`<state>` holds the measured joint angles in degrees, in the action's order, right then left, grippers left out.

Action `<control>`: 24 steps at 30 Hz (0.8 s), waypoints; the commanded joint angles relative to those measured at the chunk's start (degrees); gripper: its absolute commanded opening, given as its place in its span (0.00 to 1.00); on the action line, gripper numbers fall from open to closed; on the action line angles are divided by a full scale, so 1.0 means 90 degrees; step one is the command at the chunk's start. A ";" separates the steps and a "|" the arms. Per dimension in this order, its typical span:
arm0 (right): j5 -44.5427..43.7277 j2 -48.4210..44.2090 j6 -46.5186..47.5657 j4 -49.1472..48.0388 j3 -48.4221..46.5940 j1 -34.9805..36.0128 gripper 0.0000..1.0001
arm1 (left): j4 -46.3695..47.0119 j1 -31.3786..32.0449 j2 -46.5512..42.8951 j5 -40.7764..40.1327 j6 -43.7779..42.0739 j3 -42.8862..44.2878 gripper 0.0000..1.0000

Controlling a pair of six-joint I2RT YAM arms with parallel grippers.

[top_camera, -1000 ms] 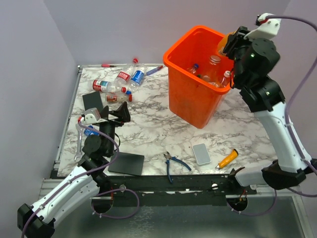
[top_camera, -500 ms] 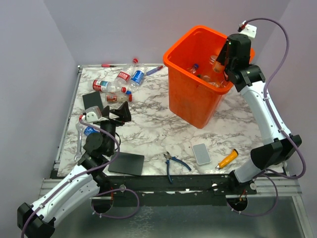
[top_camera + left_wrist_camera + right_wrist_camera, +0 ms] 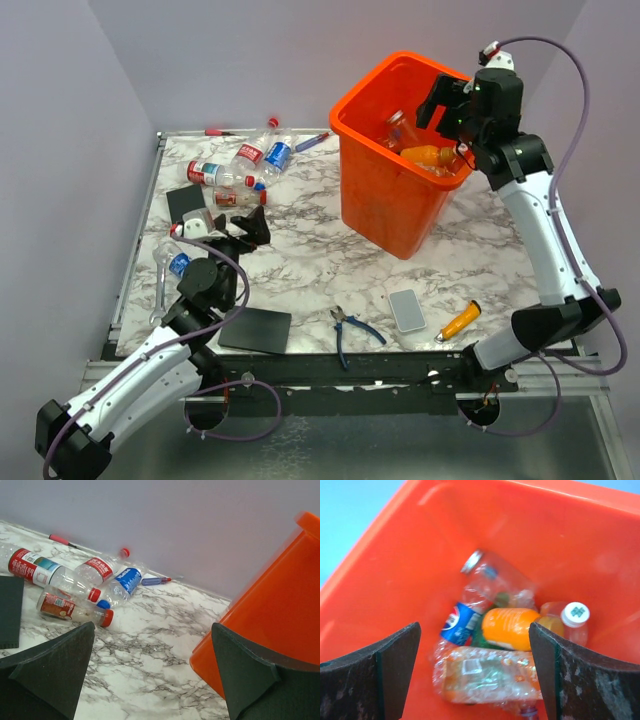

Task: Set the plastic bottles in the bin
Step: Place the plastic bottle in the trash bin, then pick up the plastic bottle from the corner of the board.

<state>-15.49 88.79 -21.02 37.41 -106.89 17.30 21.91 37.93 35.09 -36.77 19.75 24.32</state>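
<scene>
Right wrist view: looks down into the orange bin (image 3: 395, 555) past the right gripper (image 3: 475, 650), jaws wide apart, gripping nothing. Finds an orange-labelled bottle (image 3: 510, 628), a blue-labelled bottle (image 3: 460, 625) and other clear ones piled at the bottom. Top external: shows a cluster of bottles (image 3: 250, 155) lying on the marble table (image 3: 300, 260), near the left gripper (image 3: 245, 228), spread fully and empty.

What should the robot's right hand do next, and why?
Probably lift up and swing away from the bin toward the table. The right hand hangs open and empty over the bin, the orange bottle lies inside, and several bottles lie on the table at the far left.
</scene>
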 commanded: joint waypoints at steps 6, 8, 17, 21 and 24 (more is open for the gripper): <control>0.4685 -0.2081 -0.0309 -0.1791 0.0948 0.0011 0.99 | -0.1028 -0.0026 0.0585 -0.0751 -0.0003 0.0661 0.99; 0.5718 -0.2436 -0.0607 -0.2254 0.1426 0.0021 0.99 | -0.1251 -0.0025 0.0738 -0.0917 -0.0123 0.0789 0.99; 0.7159 -0.3758 -0.0973 -0.3158 0.3739 0.0078 0.98 | -0.3170 -0.0048 0.1557 -0.1887 0.0570 0.1632 0.99; 0.7327 -0.4026 -0.1025 -0.3536 0.4464 0.0166 0.98 | -0.4404 -0.1449 0.1923 -0.0921 0.1199 0.1910 0.99; 0.7265 -0.4136 -0.1089 -0.3798 0.4855 0.0368 0.98 | -0.5008 -0.2882 0.2172 0.0491 0.1748 0.1959 0.99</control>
<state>46.54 53.98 -29.63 8.80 -66.13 18.57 -9.41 25.54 52.31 -44.31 27.22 40.62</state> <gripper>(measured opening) 0.983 0.990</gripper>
